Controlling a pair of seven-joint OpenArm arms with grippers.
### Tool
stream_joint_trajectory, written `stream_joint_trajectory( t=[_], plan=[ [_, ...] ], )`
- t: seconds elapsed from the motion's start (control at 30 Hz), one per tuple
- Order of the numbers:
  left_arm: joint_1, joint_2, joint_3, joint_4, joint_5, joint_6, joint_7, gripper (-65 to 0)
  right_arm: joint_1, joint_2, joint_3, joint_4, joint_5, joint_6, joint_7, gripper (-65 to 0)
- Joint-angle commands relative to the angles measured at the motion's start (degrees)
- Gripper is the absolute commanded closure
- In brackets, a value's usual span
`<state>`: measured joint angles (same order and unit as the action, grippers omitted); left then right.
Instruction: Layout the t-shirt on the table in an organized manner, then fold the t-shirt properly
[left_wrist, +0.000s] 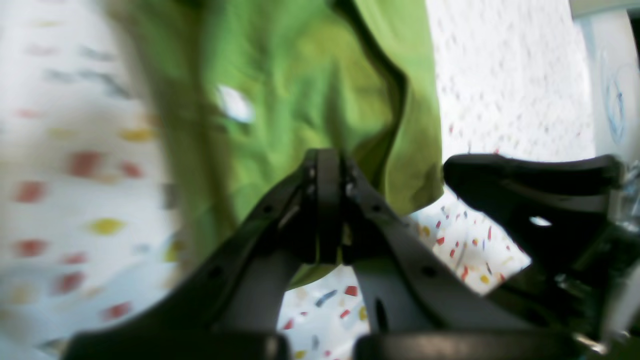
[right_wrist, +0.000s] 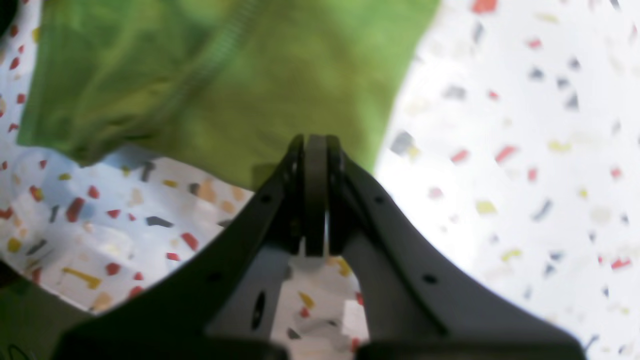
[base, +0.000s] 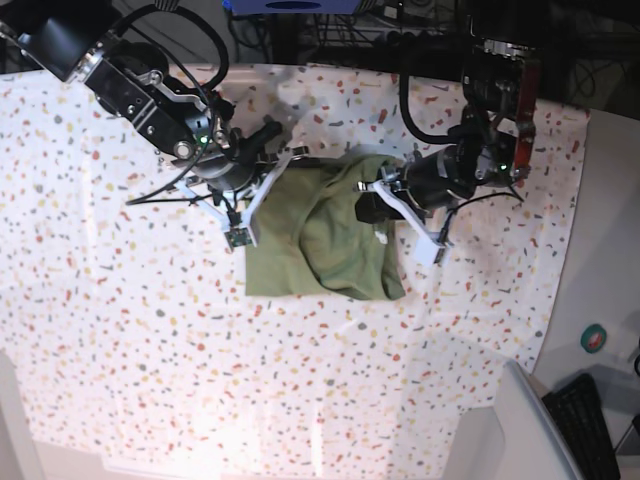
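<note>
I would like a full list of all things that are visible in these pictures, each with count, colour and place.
t-shirt: one, olive green, crumpled near the middle of the table, between the two arms.
white tag: one, white, on the t-shirt fabric in the left wrist view.
table: one, white cover with red, orange, yellow and grey flecks, fills most of the base view.
keyboard: one, black, lower right corner, off the table.
round object: one, teal, right edge, beside the table; too small to identify.
left end effector: one, black, shut on nothing, above the t-shirt.
right end effector: one, black, shut on nothing, above the t-shirt.
</note>
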<state>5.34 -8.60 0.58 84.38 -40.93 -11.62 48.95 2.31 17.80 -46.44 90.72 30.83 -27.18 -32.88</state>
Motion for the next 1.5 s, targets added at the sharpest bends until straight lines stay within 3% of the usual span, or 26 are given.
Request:
stream_joint_trajectory(
  t=[0.0, 0.2, 0.27, 0.53, 0.63, 0.87, 0.97, 1.1, 1.2, 1.3, 1.33, 1.47],
  plan=[
    [-1.26, -0.23, 0.87, -0.82, -1.05, 0.67, -0.55, 0.0, 0.64, 0.09, 0.59, 1.28, -0.37, -0.12, 0.84, 0.0],
    [-6.00, -0.76, 6.50, -10.93, -0.52, 2.52, -0.64, 0.0, -0.86, 0.18, 0.41, 5.06, -0.37, -0.12, 0.75, 0.0],
    [-7.06, -2.43, 6.76, -12.77, -0.52, 2.52, -0.64, 0.0, -0.94, 0.18, 0.33, 5.77, -0.37, -0.12, 0.75, 0.0],
    [-7.67, -4.19, 5.18, -6.44, -1.14, 2.61, -0.64, 0.0, -2.26, 0.18, -2.75, 9.37, -0.28, 0.15, 0.75, 0.0],
    [-7.15, -3.75, -0.71, -3.54, -1.14, 2.61, -0.03, 0.0, -2.26, 0.18, -5.39, 9.99, -0.37, 0.15, 0.75, 0.0],
    [-5.74, -3.75, -23.30, 4.54, -1.14, 2.25, 12.11, 0.0, 2.05, -0.18, -14.00, 9.37, -0.37, 0.15, 0.84, 0.0],
    [-3.72, -6.04, -28.58, 4.54, -0.52, 2.25, 12.55, 0.0, 4.42, -2.73, -15.32, 5.15, -0.37, 0.15, 1.02, 0.0],
    [-0.20, -9.64, -24.71, 4.02, -0.61, 2.25, 12.46, 0.0, 4.77, -3.25, -15.24, 5.59, -0.37, 0.15, 1.19, 0.0],
    [1.38, -9.29, -21.63, 6.30, -1.23, 2.25, 12.55, 0.0, 4.86, -1.58, -15.15, 6.91, -0.37, -0.03, 1.19, 0.0],
    [1.73, -6.12, -20.14, 9.82, -2.90, 2.52, 12.81, 0.0, 4.95, -0.88, -12.95, 6.56, -0.37, -0.03, 1.19, 0.0],
    [1.64, -5.16, -19.70, 10.79, -3.16, 2.52, 12.81, -6.3, 4.16, -0.35, -11.19, 6.56, -0.37, -0.03, 1.19, 0.0],
    [-0.64, -0.85, -19.52, 8.85, -2.98, 2.52, 12.63, -53.3, 1.61, 2.29, -4.51, 8.40, -0.37, 0.06, 1.19, 0.0]
  ],
)
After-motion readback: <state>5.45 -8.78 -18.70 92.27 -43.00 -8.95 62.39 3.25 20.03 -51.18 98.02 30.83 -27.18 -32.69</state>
